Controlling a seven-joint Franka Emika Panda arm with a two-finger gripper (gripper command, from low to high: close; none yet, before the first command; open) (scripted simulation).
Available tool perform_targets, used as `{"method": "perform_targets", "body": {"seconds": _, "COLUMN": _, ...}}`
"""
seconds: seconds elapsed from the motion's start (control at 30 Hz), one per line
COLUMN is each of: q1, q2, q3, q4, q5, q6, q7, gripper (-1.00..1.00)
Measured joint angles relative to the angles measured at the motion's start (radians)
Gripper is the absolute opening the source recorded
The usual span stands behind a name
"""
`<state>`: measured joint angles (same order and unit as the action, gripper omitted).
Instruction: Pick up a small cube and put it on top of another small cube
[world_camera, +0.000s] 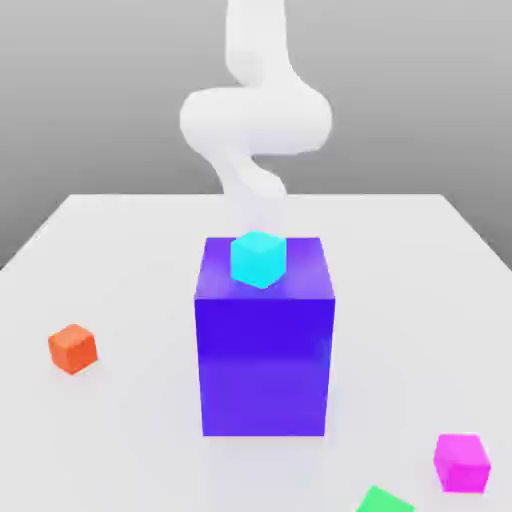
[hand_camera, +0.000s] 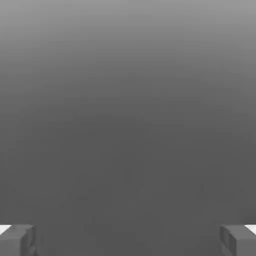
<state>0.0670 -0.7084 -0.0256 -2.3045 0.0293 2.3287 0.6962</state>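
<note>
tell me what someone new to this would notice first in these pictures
The eye likely goes first to the big blue-purple block in the middle of the exterior view, with a bright cyan cube showing against its top and the white arm rising behind. Next come the small cubes on the pale table: orange at the exterior view's left, magenta and a cut-off green one toward its lower right.

Smooth, glossy faces on the blue-purple block (world_camera: 264, 366), and there's a matt look to the orange cube (world_camera: 73, 349).
</note>
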Motion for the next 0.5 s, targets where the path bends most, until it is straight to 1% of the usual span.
{"method": "perform_targets", "body": {"seconds": 0.23, "q1": 0.178, "q2": 0.262, "q3": -0.057, "q4": -0.013, "q5": 0.087, "q6": 0.081, "q7": -0.298, "gripper": 0.0}}
{"method": "perform_targets", "body": {"seconds": 0.5, "q1": 0.318, "q2": 0.553, "q3": -0.057, "q4": -0.026, "q5": 0.167, "q6": 0.171, "q7": -0.619, "gripper": 0.0}}
